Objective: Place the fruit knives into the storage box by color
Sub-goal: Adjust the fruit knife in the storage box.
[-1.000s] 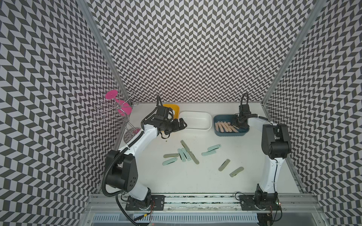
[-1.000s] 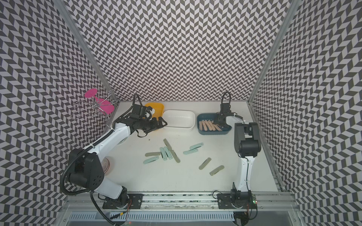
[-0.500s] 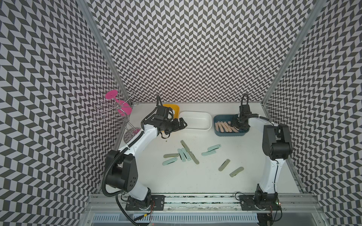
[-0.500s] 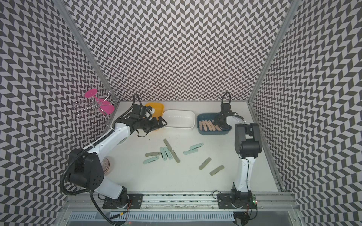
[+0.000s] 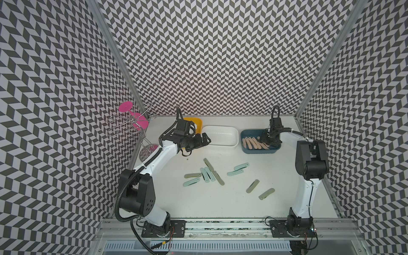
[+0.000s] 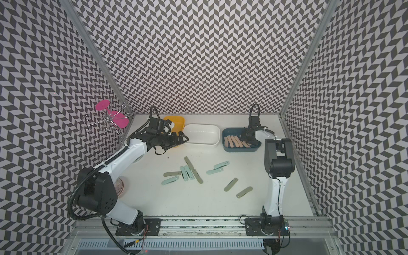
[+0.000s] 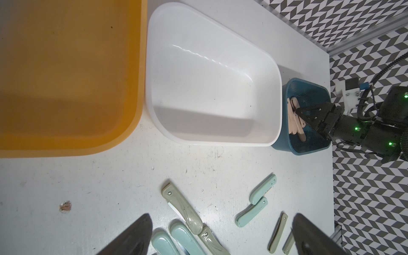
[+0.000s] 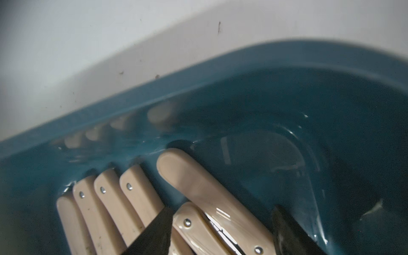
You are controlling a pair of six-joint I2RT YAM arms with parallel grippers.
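- The right hand (image 5: 266, 141) reaches down into the blue box (image 5: 258, 152) at the far right of the tabletop (image 5: 220, 205); in the right wrist view its fingers (image 8: 154, 234) stand apart on either side of two peach-pink knives (image 8: 198, 187); whether they press on these I cannot tell.
- The peach-pink knives lie close together on the floor of the blue box; most are side by side, and one rests partly over its neighbour.
- The left hand (image 5: 205, 141) hovers released, fingers spread wide, above the tabletop just in front of the spot where the yellow box (image 5: 196, 123) and the white box (image 5: 220, 144) meet.
- The white box stands between the yellow box and the blue box along the far edge.
- The mint-blue knives (image 5: 204, 175) and sage-green knives (image 5: 218, 177) lie loose on the tabletop in front of the boxes; a mixed cluster sits near the middle, some touching; a mint-blue pair lies to its right, end to end; two more sage-green knives lie apart, nearer the right arm's base.
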